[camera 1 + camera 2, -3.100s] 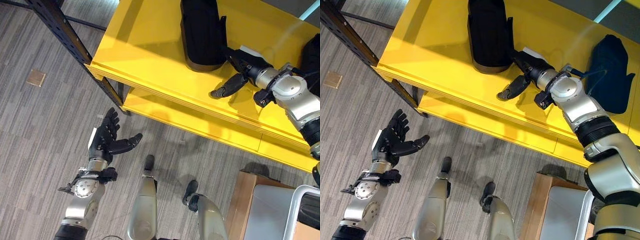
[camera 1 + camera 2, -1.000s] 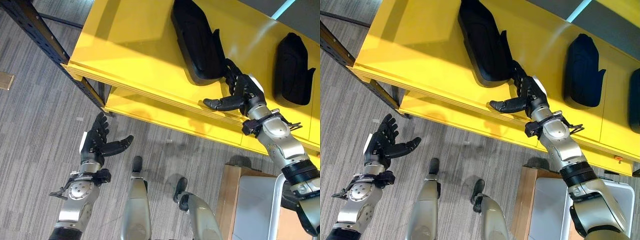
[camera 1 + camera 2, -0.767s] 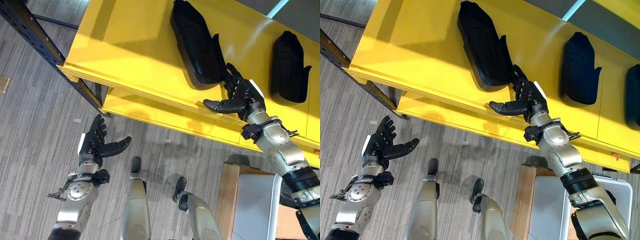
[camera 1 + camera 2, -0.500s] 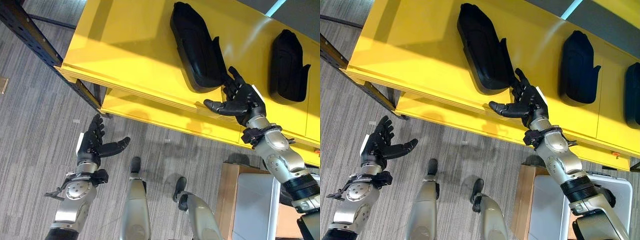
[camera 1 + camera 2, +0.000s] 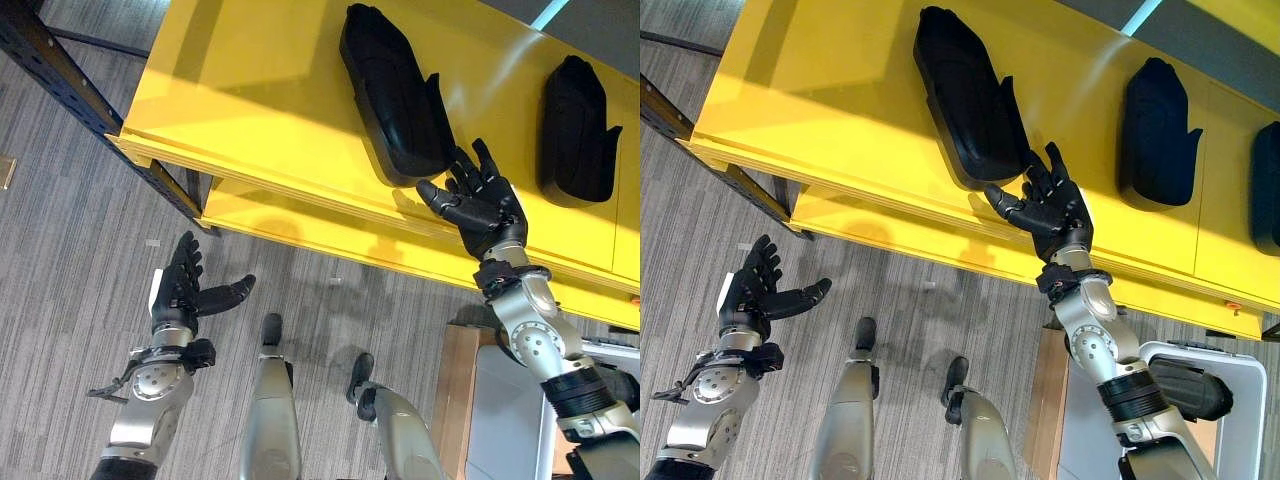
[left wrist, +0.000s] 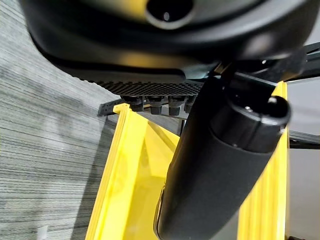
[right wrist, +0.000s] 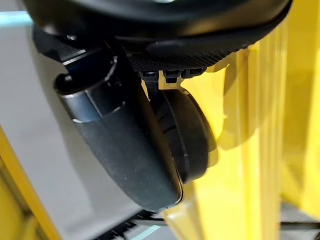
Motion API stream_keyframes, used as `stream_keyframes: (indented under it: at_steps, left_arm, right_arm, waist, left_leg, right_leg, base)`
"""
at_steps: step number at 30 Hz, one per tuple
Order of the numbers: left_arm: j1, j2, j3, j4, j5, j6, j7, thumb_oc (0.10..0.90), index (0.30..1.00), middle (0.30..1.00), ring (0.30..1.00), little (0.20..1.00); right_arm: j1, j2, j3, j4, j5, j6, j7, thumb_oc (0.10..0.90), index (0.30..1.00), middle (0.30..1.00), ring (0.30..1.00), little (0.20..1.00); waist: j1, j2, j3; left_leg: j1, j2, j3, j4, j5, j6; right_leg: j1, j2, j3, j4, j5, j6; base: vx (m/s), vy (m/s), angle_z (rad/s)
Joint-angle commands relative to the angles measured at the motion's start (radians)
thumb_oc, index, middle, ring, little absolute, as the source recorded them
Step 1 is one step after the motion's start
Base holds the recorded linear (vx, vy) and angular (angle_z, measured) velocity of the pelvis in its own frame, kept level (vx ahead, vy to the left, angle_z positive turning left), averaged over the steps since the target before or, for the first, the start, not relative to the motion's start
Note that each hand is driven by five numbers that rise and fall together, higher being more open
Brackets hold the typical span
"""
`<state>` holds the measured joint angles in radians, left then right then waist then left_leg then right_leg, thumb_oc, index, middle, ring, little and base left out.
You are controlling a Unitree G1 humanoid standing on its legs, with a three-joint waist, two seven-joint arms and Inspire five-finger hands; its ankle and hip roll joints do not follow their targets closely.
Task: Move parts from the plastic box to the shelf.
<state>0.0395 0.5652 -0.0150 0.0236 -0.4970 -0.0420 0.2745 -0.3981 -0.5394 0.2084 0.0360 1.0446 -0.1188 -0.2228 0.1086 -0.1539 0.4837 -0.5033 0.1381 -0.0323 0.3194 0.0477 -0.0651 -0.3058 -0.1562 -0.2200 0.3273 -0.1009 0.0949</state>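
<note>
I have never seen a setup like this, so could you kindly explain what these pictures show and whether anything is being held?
This is a humanoid robot with two silver arms ending in dark hands. Two pictures come from cameras in its head, looking down; two come from cameras on its wrists, very close to each hand. Before it stands a yellow shelf with black moulded parts lying on it: a long part and a second part further right. The right hand is open beside the long part's near end, holding nothing. The left hand is open over the grey floor, empty too.
</note>
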Motion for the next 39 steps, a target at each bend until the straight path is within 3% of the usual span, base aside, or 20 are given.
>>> stream_keyframes:
  at_steps: [1,13,18,26,28,39]
  left_arm:
    - [0.025,0.0,0.008,-0.14,0.019,-0.058,0.015,0.9,1.0,1.0,1.0,1.0]
    - [0.019,-0.015,-0.01,-0.146,0.023,-0.057,0.059,0.9,1.0,1.0,1.0,1.0]
    - [0.01,-0.017,-0.017,-0.145,0.027,-0.061,0.072,0.9,1.0,1.0,1.0,1.0]
    - [0.001,-0.035,-0.01,-0.145,0.037,-0.075,0.085,0.9,1.0,1.0,1.0,1.0]
    - [0.006,-0.055,-0.001,-0.15,0.046,-0.09,0.099,0.9,1.0,1.0,1.0,1.0]
    - [0.017,-0.075,0.012,-0.146,0.068,-0.128,0.104,0.9,1.0,1.0,1.0,1.0]
  right_arm:
    - [-0.003,-0.021,-0.057,-0.087,0.038,-0.093,-0.022,0.9,1.0,1.0,1.0,1.0]
    - [-0.063,0.14,-0.057,-0.079,0.002,-0.158,-0.132,0.9,1.0,1.0,1.0,1.0]
    - [-0.088,0.168,-0.055,-0.075,-0.024,-0.168,-0.162,0.9,1.0,1.0,1.0,1.0]
    - [-0.052,0.156,-0.073,-0.177,-0.164,-0.164,-0.142,0.9,1.0,1.0,1.0,1.0]
    - [0.002,0.145,-0.111,-0.282,-0.294,-0.18,-0.124,0.9,1.0,1.0,1.0,1.0]
    - [0.075,0.083,-0.227,-0.43,-0.556,-0.229,-0.138,0.9,1.0,1.0,1.0,1.0]
  waist:
    - [-0.029,0.027,-0.076]
    - [-0.031,0.037,-0.079]
    - [-0.03,0.04,-0.078]
    - [-0.043,0.036,-0.078]
    - [-0.057,0.034,-0.081]
    - [-0.087,0.014,-0.105]
  left_leg:
    - [-0.053,0.092,-0.03,0.078,-0.036,-0.042]
    - [-0.053,0.092,-0.027,0.079,-0.043,-0.038]
    - [-0.052,0.092,-0.025,0.079,-0.044,-0.036]
    - [-0.052,0.093,-0.022,0.081,-0.047,-0.034]
    - [-0.054,0.097,-0.02,0.08,-0.044,-0.032]
    - [-0.054,0.108,-0.019,0.085,-0.05,-0.032]
  right_leg:
    - [0.118,-0.053,0.042,-0.07,0.021,0.045]
    - [0.114,-0.052,0.051,-0.068,0.02,0.043]
    - [0.113,-0.053,0.053,-0.066,0.019,0.043]
    - [0.107,-0.051,0.058,-0.059,0.017,0.042]
    - [0.098,-0.05,0.064,-0.053,0.017,0.04]
    - [0.094,-0.042,0.072,-0.051,0.014,0.041]
  base:
    - [0.0,0.001,-0.04]
    - [0.0,0.0,-0.01]
    - [0.0,0.0,0.0]
    - [0.0,0.0,0.0]
    - [0.0,0.016,-0.06]
    - [0.0,-0.001,-0.02]
